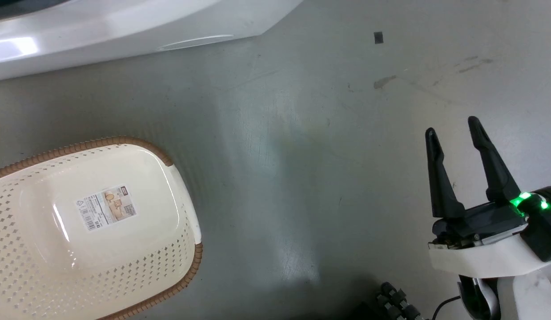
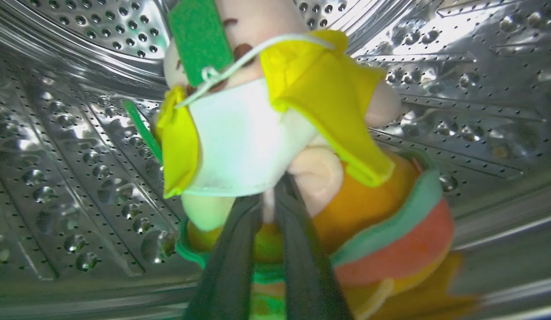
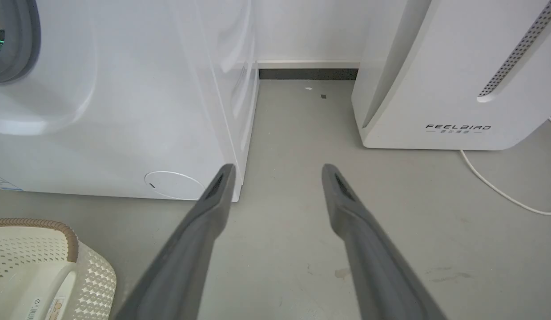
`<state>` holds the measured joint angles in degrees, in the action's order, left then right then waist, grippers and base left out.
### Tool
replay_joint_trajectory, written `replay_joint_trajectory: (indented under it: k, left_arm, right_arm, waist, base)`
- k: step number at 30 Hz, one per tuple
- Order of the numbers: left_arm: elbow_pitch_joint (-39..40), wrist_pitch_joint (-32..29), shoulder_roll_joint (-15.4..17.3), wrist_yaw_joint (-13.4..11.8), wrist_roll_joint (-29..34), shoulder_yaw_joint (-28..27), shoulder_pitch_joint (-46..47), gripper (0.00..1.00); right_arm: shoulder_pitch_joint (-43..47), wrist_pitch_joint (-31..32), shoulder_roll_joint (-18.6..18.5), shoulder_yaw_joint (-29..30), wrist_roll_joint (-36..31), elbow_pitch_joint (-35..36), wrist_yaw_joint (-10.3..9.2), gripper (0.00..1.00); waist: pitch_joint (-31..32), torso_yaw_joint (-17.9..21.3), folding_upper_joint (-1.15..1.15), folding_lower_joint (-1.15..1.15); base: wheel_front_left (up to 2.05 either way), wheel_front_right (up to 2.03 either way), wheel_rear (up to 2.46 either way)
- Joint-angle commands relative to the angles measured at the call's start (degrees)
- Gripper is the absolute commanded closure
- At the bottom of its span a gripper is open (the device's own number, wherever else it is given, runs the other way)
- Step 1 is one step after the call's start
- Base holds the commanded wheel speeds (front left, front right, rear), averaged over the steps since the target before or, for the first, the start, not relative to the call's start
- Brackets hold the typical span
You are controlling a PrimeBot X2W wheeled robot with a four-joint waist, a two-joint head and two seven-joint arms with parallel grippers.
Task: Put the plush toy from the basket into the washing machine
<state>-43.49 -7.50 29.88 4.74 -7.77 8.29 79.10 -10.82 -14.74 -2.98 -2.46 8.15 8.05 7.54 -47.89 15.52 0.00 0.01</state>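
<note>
Plush toy [image 2: 239, 138] inside the washing machine [image 2: 57, 155]!
Its head pointed up the left wrist view; left gripper [image 2: 270, 195] clamped it, right gripper [image 1: 453, 129] gaped empty.

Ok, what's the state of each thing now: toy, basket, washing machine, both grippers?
plush toy: held inside the drum, not yet released
left gripper: shut on the plush toy
right gripper: open, empty
basket: on the floor, nothing seen in it
washing machine: open, left gripper inside its drum
</note>
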Motion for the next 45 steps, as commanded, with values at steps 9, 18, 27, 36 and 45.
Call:
replay_joint_trajectory:
  k: [9,18,27,36,45]
  left_arm:
    - [-6.5,-3.8,-0.2,2.1,-0.7,3.7,5.2,1.00]
    - [-9.4,-3.1,0.2,2.6,-1.2,6.5,7.9,0.00]
    - [-13.4,3.7,-1.4,2.7,-3.0,7.5,5.6,0.00]
    - [-15.5,13.5,-5.7,2.7,-6.6,9.6,-2.1,0.00]
    - [-12.8,21.5,-9.3,2.7,-10.6,10.5,-12.8,0.00]
  right_arm:
    - [-1.0,-0.3,0.1,-1.7,-0.2,0.2,-0.05,0.00]
    - [-1.5,-0.3,0.1,-1.6,-0.3,0.1,-0.05,0.00]
    - [-1.8,-0.3,0.1,0.4,-1.2,-1.0,-0.05,0.00]
    - [-0.5,-0.3,0.1,2.7,-4.1,-2.8,-0.05,0.00]
    - [2.1,-0.3,0.1,4.5,-6.2,-3.5,-0.05,0.00]
  waist:
    - [-0.9,0.3,0.00,-0.01]
    - [-1.3,0.1,0.00,-0.01]
    - [3.9,-2.3,0.00,-0.01]
    - [13.9,-7.0,0.00,-0.01]
    - [24.4,-11.5,0.00,-0.01]
  base:
    - [0.00,0.00,0.00]
    - [0.00,0.00,0.00]
    - [0.00,0.00,0.00]
    - [0.00,0.00,0.00]
    - [0.00,0.00,0.00]
